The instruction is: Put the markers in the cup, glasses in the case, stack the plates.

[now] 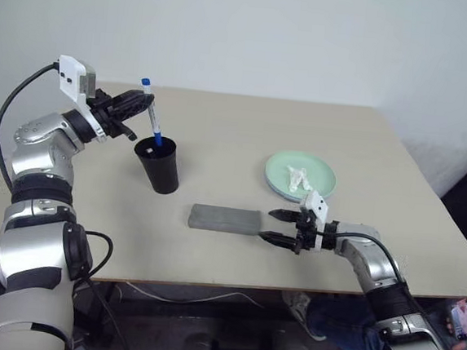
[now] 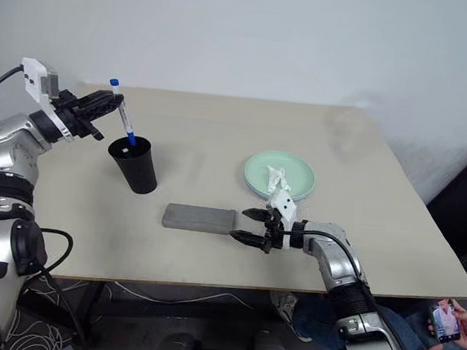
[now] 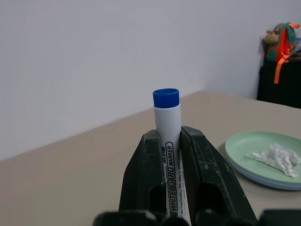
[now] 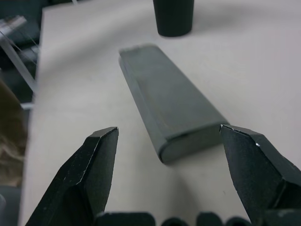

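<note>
We held the blue-capped whiteboard marker point(image 1: 151, 112) pinched in our left pincer point(image 1: 131, 109), tilted, its lower end inside the black cup point(image 1: 159, 167) directly below.

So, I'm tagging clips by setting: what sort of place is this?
Probably a lab or office room: a plain beige table against a bare white wall, loose cables underneath, and a seated person's phone.

The pale beige table top point(image 1: 220, 141) looks smooth and matt, like laminate, and the flat grey rectangular case point(image 1: 225, 218) has a dull, felt-like surface. The black tapered plastic cup point(image 1: 159, 167) is matt; the white plastic marker with a blue cap point(image 3: 168, 141) is smooth with a slight sheen. The mint green round plastic plate point(image 1: 287, 167) is smooth and holds a crumpled white tissue point(image 1: 299, 178) of soft, rumpled paper.
</note>
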You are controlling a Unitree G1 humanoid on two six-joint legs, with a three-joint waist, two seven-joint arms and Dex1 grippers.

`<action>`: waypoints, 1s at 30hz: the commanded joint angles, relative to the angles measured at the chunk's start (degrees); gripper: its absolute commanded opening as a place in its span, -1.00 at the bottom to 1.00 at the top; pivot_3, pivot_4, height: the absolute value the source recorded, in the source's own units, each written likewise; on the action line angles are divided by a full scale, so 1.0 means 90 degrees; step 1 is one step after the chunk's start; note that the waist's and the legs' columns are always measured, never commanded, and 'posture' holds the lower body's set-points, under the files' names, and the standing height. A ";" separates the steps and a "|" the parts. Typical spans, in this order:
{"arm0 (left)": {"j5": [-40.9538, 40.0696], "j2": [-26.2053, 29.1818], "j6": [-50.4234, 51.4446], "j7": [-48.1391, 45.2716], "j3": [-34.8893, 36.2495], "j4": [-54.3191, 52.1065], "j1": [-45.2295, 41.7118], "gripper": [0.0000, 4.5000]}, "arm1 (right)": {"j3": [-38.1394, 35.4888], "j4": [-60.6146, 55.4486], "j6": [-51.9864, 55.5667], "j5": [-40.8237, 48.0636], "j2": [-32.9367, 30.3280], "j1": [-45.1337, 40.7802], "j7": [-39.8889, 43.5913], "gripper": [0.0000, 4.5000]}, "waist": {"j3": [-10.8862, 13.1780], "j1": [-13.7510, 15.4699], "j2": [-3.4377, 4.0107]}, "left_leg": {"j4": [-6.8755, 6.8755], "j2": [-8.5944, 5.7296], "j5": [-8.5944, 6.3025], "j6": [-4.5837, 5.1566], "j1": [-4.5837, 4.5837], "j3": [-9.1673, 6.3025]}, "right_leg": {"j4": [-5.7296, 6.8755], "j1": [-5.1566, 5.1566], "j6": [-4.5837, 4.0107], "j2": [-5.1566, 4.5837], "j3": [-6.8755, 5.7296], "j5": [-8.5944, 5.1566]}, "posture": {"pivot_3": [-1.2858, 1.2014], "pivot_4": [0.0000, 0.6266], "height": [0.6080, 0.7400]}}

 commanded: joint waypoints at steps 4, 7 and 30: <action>-0.0106 -0.0002 -0.0119 0.0071 0.0087 0.0031 -0.0007 -0.95 | -0.0350 -0.0874 0.0487 0.0615 -0.0136 -0.0028 0.0071 0.67 | 0.0000 0.0002 0.0000 | 0.0000 0.0001 0.0000 0.0000 -0.0001 -0.0001 | 0.0000 0.0000 0.0000 0.0000 -0.0002 0.0000 | 0.03 -1.00 0.71; -0.0113 -0.0029 -0.0138 0.0076 0.0090 0.0062 0.0010 -0.95 | -0.0374 -0.0955 0.0510 0.0649 -0.0134 -0.0044 0.0015 0.67 | 0.0000 0.0002 0.0000 | 0.0000 0.0000 0.0000 0.0000 -0.0001 -0.0001 | -0.0001 0.0000 0.0000 -0.0001 -0.0003 0.0000 | 0.03 -1.00 0.71; 0.0044 -0.0406 -0.0498 0.0491 -0.0013 0.0591 0.0072 -0.95 | -0.0582 -0.0900 0.0298 0.0802 0.0066 -0.0276 -0.0348 0.67 | 0.0000 0.0002 0.0000 | 0.0000 0.0000 -0.0001 -0.0001 -0.0003 0.0000 | -0.0002 -0.0001 0.0000 -0.0002 -0.0005 0.0000 | 0.03 -1.00 0.71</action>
